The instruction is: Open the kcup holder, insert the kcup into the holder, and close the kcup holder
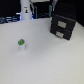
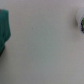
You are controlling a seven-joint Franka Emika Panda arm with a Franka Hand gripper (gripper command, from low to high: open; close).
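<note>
The gripper is hard to make out. In the exterior view, a white arm stands at the far edge of the table, but its end is blurred, with two teal fingers just visible. In the wrist view, no fingers show clearly either, so it is not possible to tell how far the jaws are parted or whether they hold anything.

The wrist view looks onto a pale, plain surface. At one edge of that picture sits a blurred teal green shape; what it is cannot be told. At the opposite edge, partly cut off, is the kcup, a small round white pod with a bright green top.

In the exterior view the kcup stands upright on the white table, alone in open space. Taking the kcup as the landmark, the kcup holder lies well apart from it, farther back and toward the exterior view's right. The holder is a black boxy unit with two pale handle slots on its front, one above the other, and it appears shut. The arm stands behind the kcup, at the table's rear.
</note>
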